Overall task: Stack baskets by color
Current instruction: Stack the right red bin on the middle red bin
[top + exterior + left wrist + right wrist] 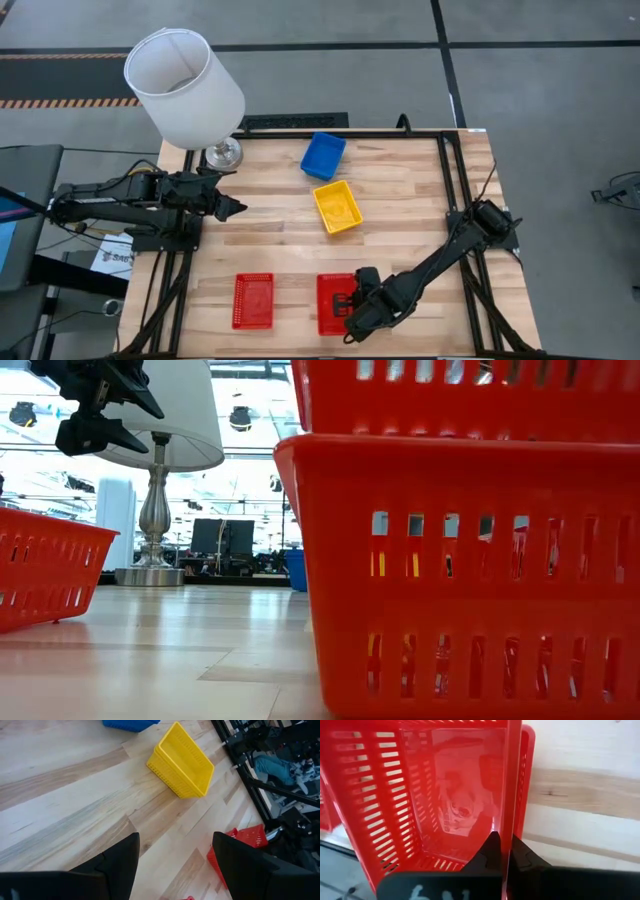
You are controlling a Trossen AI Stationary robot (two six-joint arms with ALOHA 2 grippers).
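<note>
Right gripper (502, 851) is pinching the wall of a red basket (435, 795) sitting nested in a second red basket (470, 580) at the table's (270, 235) near edge. Left gripper (238, 208) is hovering open near the lamp (185, 85).

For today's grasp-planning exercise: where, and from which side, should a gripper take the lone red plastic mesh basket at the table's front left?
Probably a long side wall of the lone red plastic mesh basket, from straight above. It sits upright, mouth up, with bare table around it, so one finger could drop inside the thin rim and one outside.
</note>
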